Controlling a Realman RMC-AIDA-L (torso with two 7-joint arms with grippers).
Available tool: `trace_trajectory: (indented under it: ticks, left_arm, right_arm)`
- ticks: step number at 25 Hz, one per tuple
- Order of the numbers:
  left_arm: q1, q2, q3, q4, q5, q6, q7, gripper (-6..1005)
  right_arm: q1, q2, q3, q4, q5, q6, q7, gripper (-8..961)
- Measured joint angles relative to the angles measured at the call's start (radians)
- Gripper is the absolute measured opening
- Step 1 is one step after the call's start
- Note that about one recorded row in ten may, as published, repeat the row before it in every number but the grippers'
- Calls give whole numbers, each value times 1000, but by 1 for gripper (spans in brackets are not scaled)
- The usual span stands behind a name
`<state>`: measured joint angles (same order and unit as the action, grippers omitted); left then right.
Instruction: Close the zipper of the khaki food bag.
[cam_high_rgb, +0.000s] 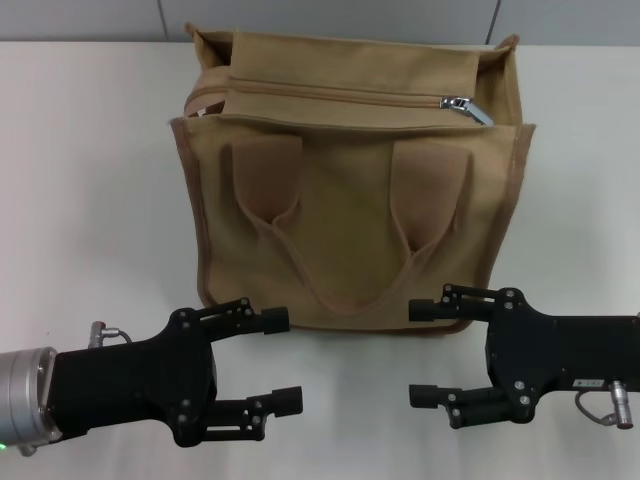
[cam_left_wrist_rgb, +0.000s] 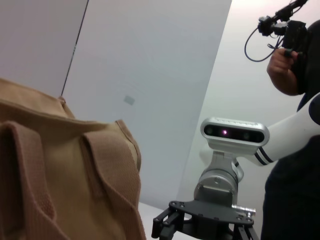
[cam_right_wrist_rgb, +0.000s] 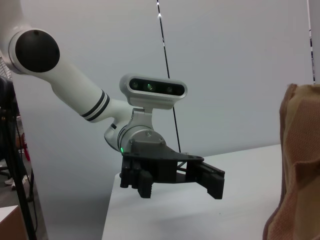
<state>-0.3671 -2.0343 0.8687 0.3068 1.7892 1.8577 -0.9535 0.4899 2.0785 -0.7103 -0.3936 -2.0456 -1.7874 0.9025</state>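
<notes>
The khaki food bag (cam_high_rgb: 350, 210) stands upright on the white table (cam_high_rgb: 90, 200), with a looped handle hanging down its front. The zipper (cam_high_rgb: 330, 96) runs across the bag's top, and its silver pull tab (cam_high_rgb: 460, 104) lies at the right end. My left gripper (cam_high_rgb: 281, 360) is open and empty, low in front of the bag's left bottom corner. My right gripper (cam_high_rgb: 420, 353) is open and empty in front of the bag's right bottom corner. Neither touches the bag. The bag's side also shows in the left wrist view (cam_left_wrist_rgb: 60, 165) and the right wrist view (cam_right_wrist_rgb: 297, 165).
A grey wall (cam_high_rgb: 100, 20) rises behind the table's far edge. A person (cam_left_wrist_rgb: 295, 100) stands beyond the right arm in the left wrist view. The left arm's gripper (cam_right_wrist_rgb: 177, 186) shows over the table in the right wrist view.
</notes>
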Motion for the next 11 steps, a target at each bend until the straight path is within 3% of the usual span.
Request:
trace_trajectory:
  ticks: [11]
  left_arm:
    - [1,6,5,5,4,-4,-6,816]
  right_arm:
    - [2,0,-6,7,1,11,-1,831]
